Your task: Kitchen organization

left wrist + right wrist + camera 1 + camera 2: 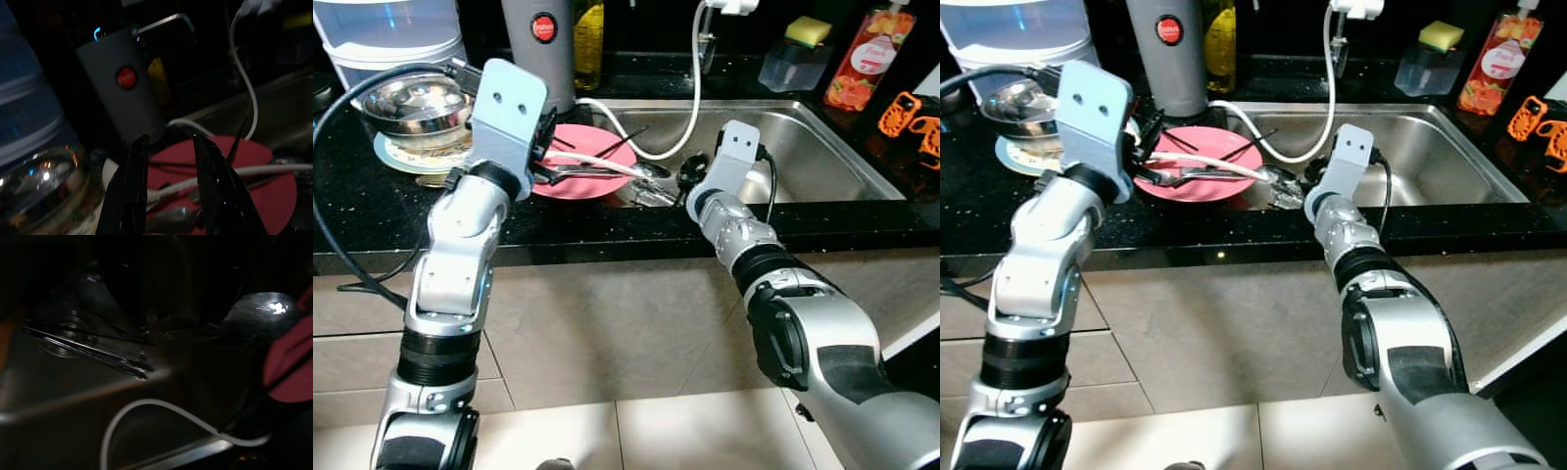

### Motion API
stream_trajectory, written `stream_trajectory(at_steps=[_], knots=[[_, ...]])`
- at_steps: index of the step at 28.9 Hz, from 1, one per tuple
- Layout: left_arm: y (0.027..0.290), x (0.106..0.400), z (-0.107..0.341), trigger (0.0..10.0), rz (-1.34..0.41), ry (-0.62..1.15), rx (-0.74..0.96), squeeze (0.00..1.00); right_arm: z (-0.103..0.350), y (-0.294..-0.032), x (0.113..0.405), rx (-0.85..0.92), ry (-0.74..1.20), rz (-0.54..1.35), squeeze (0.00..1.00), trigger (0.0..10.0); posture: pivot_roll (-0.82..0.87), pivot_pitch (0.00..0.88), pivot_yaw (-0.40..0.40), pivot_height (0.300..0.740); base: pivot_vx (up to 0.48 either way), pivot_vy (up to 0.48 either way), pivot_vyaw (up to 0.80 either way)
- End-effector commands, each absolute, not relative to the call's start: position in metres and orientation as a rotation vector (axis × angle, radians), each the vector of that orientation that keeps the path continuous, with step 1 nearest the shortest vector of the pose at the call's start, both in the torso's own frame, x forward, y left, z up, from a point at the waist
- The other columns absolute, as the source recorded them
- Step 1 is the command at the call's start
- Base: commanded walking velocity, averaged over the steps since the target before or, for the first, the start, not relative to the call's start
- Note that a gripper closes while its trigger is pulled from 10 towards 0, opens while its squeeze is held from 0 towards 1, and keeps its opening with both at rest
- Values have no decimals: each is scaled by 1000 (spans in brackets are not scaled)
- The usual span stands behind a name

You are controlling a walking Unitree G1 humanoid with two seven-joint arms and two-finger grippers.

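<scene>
On the speckled black countertop (372,211), a round pink plate (582,181) carries metal cutlery; left pincer (171,161), fingers apart, hovers at its 9 o'clock. Right pincer (690,171) at the steel sink's (822,157) rim, state unclear.

Glossy speckled black countertop (372,211), brushed steel sink (822,157), matt pink plate (582,176)

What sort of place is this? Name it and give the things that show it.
A home kitchen, most likely. A stainless sink is set into a black countertop; a pink plate with cutlery lies beside the basin; a dish soap bottle and a sponge stand behind it.
</scene>
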State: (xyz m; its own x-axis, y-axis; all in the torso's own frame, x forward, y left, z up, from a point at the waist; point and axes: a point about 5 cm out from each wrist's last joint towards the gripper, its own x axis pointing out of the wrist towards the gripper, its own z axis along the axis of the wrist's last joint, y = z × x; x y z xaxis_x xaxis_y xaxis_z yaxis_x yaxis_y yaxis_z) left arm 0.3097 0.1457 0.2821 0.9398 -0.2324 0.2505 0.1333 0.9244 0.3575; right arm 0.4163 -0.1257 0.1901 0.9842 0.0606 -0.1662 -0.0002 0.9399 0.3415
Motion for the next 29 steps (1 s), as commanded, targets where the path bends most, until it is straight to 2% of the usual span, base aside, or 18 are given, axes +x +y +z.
stream_trajectory(at_steps=[1,7,11,16,19,20,24,29], knots=[[146,307,280,10000,-196,-273,351,0,208,-129,420,412,85,46,0,10000,329,34,-86,740,0,0,0],[149,309,281,10000,-164,-267,329,0,227,-141,422,447,-43,66,0,10000,322,28,-85,740,0,0,0],[165,310,275,10000,-75,-234,273,0,247,-157,412,331,-270,99,0,10000,286,15,-77,740,0,0,0],[184,312,265,10000,32,-174,289,0,243,-162,392,236,-361,116,0,10000,271,12,-78,740,0,0,0],[197,313,261,10000,95,-148,273,0,237,-156,380,213,-376,154,0,10000,260,16,-80,740,0,0,0],[206,312,258,10000,106,-121,284,0,229,-147,370,210,-363,179,0,10000,260,16,-77,740,0,0,0],[206,310,249,10000,63,-57,248,0,218,-135,357,167,-355,211,0,10000,253,4,-48,740,0,0,0],[206,310,249,10000,63,-57,248,0,218,-135,357,167,-355,211,0,10000,253,4,-48,740,0,0,0]])
